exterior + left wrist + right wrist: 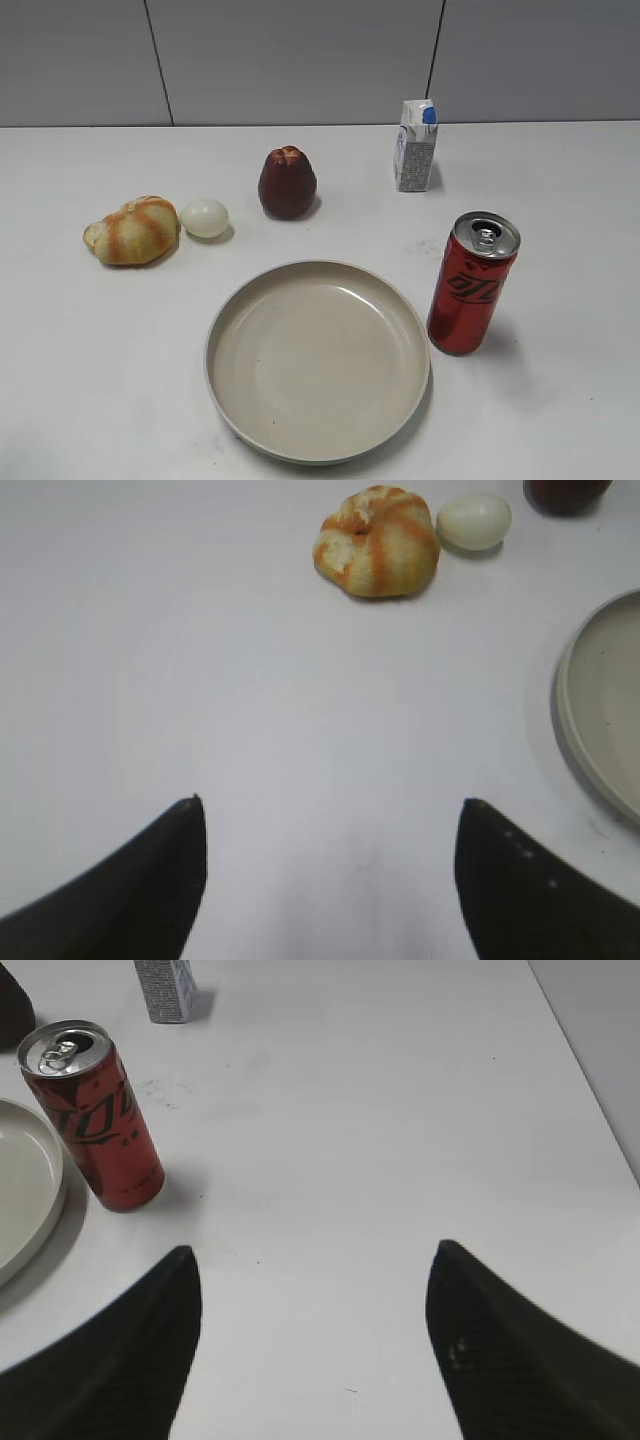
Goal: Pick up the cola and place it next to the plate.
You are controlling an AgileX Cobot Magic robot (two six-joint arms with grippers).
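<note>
The slim metal cola [93, 1115] stands upright on the smooth white worktop [380, 1140], just beside the round shallow plate [25, 1195], ahead-left of the right pincer [312, 1335], whose dark tapered jaws are spread and empty. The left pincer [330, 865] is likewise released.

Plate [318, 362] at table [90, 370] centre-front. Cola can [471, 283] upright at plate's 3 o'clock, just beside rim, not touching. Fruit [287, 183] at plate's 12, well apart. Milk carton [415, 146] at 1 o'clock, further back, behind can. Egg [204, 217] at 10 o'clock; bread roll [132, 230] touching egg's left side. Wall [300, 60] behind table.
</note>
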